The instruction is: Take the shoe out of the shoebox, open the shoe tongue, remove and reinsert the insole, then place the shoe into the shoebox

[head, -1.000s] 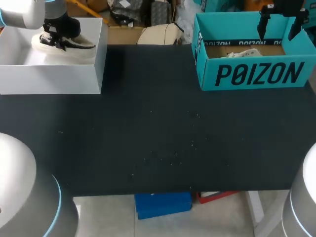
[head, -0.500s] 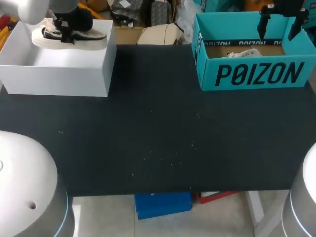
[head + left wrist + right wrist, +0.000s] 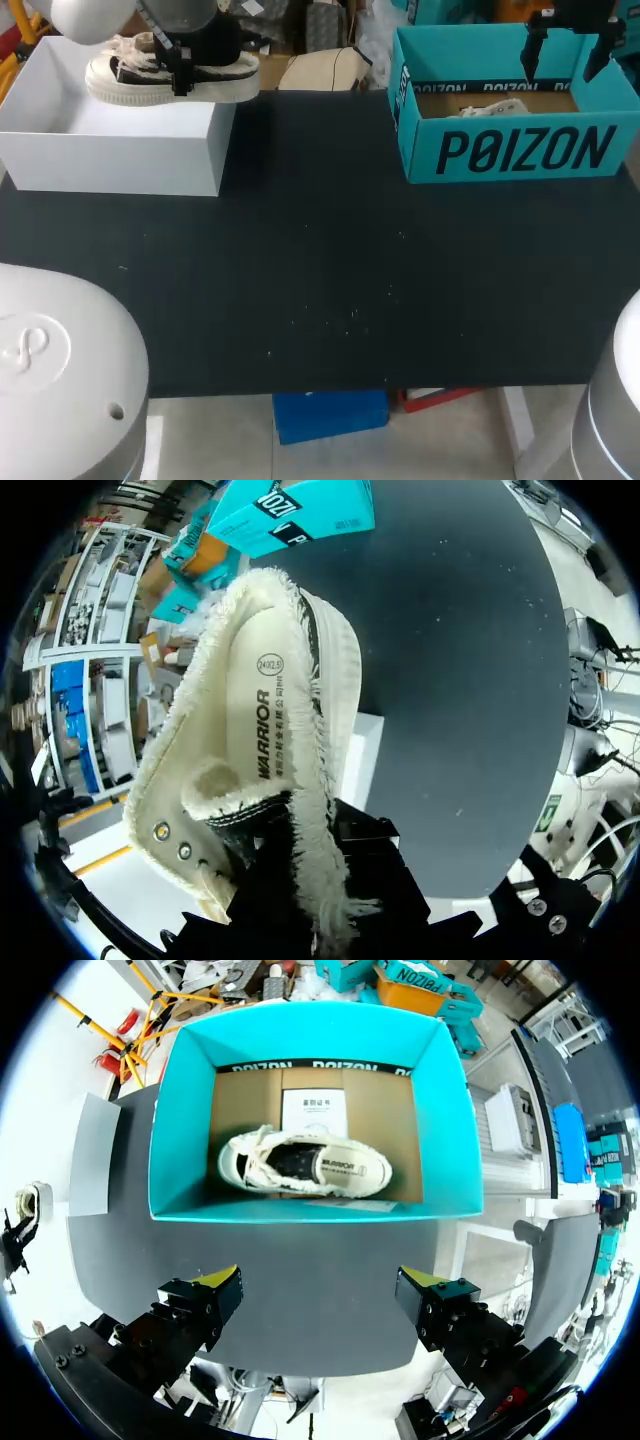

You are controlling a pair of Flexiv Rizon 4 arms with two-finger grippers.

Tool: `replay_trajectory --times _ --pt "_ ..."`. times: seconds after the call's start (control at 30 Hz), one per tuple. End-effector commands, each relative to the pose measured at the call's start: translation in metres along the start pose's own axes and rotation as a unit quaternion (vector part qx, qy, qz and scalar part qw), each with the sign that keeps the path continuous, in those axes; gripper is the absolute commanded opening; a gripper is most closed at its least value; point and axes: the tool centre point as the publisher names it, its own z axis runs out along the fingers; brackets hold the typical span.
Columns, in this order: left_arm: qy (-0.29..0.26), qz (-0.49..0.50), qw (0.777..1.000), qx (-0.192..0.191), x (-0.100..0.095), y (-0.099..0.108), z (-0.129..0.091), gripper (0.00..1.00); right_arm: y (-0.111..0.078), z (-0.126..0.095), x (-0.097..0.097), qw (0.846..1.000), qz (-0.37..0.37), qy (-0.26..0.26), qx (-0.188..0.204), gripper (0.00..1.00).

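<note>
Left claw [image 3: 180,65] clenched on the shoe [image 3: 170,80] at its collar. The shoe hangs over the white box [image 3: 110,150], at its 3 o'clock rim, long axis 9-to-3. Bare worktop [image 3: 330,270] lies toward 5 o'clock, so the left arm is nearer. Right claw [image 3: 325,1290] released, well apart over the teal box [image 3: 455,1110].

- A black table [image 3: 330,270] carries two open boxes, well apart.
- White box [image 3: 110,160]: far left corner.
- Teal shoebox [image 3: 420,150]: far right corner.
</note>
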Motion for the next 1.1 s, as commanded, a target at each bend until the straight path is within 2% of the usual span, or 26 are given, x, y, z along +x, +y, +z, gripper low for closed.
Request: replay_trajectory --times 0.03,0.23,0.4,0.57,0.8,1.1 --pt "-0.057 -0.016 0.998 -0.021 0.031 -0.017 -0.076 0.00 0.000 0.000 0.000 1.000 0.000 0.000 0.000 1.00" --pt "-0.051 -0.027 0.998 0.000 0.070 -0.053 -0.088 0.00 0.000 0.000 0.000 1.000 0.000 0.000 0.000 1.00" --pt "-0.031 -0.019 0.999 0.014 0.103 -0.079 -0.084 0.00 0.000 0.000 0.000 1.000 0.000 0.000 0.000 1.00" --pt "-0.021 -0.015 0.999 0.021 0.123 -0.093 -0.076 0.00 0.000 0.000 0.000 1.000 0.000 0.000 0.000 1.00" --pt "-0.004 0.002 0.999 0.041 0.159 -0.115 -0.055 0.00 0.000 0.000 0.000 1.000 0.000 0.000 0.000 1.00" --pt "0.026 0.010 0.999 0.043 0.202 -0.139 -0.013 0.00 0.000 0.000 0.000 1.000 0.000 0.000 0.000 1.00"
